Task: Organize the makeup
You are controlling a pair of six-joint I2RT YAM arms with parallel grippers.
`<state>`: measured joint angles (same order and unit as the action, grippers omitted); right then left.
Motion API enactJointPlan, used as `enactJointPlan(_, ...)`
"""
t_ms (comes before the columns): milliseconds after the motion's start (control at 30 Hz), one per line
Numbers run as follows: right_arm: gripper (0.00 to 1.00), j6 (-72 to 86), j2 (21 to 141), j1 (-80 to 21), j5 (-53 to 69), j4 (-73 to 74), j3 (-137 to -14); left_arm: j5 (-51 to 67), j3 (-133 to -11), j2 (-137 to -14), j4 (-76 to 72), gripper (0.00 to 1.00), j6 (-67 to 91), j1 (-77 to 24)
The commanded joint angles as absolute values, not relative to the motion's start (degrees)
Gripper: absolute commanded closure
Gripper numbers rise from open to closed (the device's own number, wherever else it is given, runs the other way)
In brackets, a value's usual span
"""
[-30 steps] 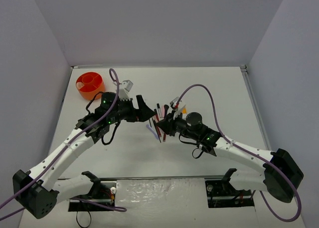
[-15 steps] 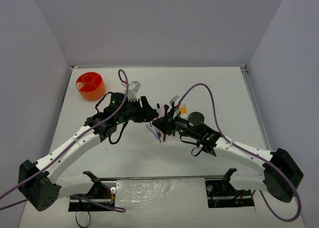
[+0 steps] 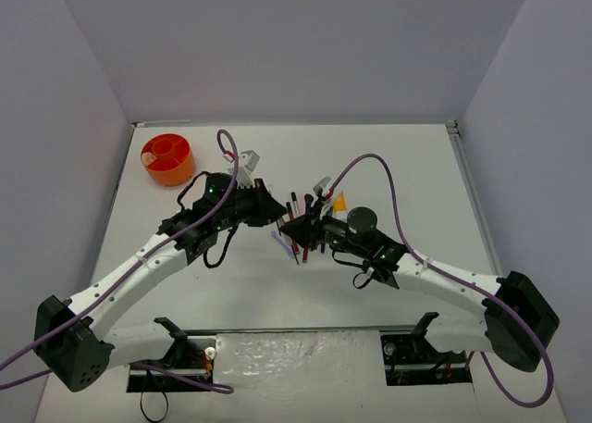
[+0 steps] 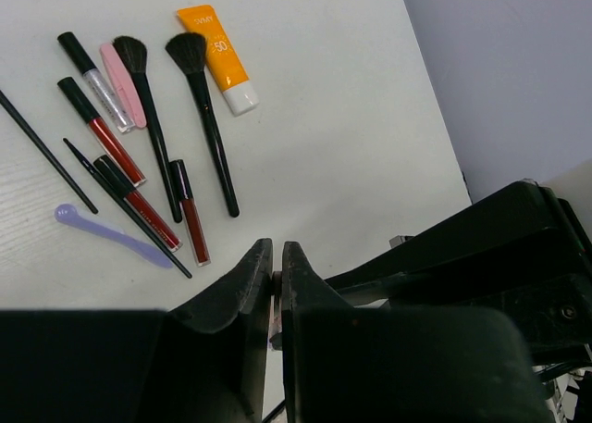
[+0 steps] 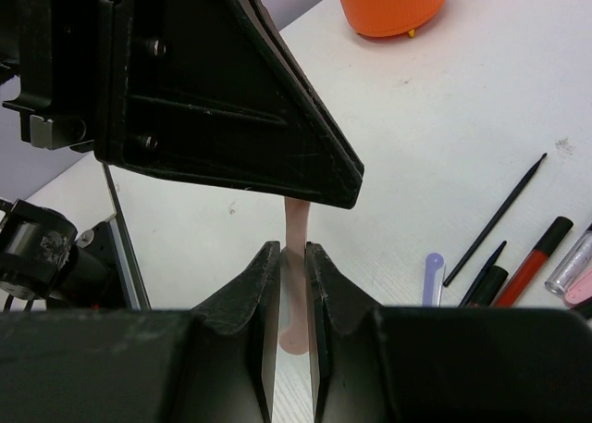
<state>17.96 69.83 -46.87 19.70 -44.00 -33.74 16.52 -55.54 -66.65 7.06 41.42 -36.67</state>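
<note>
Right wrist view: the right claw (image 5: 292, 275) is almost closed on a thin, pale pink stick (image 5: 296, 221), pinching it between both fingers. The stick stands about upright. Its rounded lower end shows below the pinch, and its upper end runs up behind the tip of the left claw (image 5: 324, 187). That claw is closed as well, its tips meeting on the stick's top. In the left wrist view only a narrow slit shows between its jaws, with a pale sliver in it.

From above, the two claws meet tip to tip near the middle of the surface (image 3: 407, 164), just left of the loose makeup. An orange holder (image 3: 167, 158) stands at the far left, well apart from them.

The left wrist view shows the pile best, all of it lying flat:
- an orange-white tube (image 4: 218, 57);
- two black brushes (image 4: 205, 118) side by side;
- a flat pink pencil (image 4: 122, 71) touching a clear gloss (image 4: 97, 71);
- three red glosses (image 4: 104, 131) with black caps;
- a thin black pencil (image 4: 46, 150);
- a lilac stick (image 4: 111, 238) with a round end, at the edge of the group.
</note>
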Motion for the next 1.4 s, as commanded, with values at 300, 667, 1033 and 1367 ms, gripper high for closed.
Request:
enactJointPlan(300,0.24,13.04,67.43,-46.76,16.10,-41.89,-36.38,3.96,-60.35,-65.83,13.91,1.00,32.84,-37.00)
enactJointPlan(667,0.00,9.14,61.05,-46.14,3.75,-33.40,-34.52,-12.31,-76.58,-73.92,21.20,1.00,19.50,-22.39)
enactJointPlan(1033,0.00,10.55,61.10,-45.87,4.24,-32.95,-33.30,-4.18,-93.36,-92.78,12.97,1.00,9.84,-4.41)
enactJointPlan(1367,0.00,10.27,63.32,-45.70,5.62,-32.57,-33.40,2.85,-101.41,-106.32,5.64,1.00,9.09,3.90)
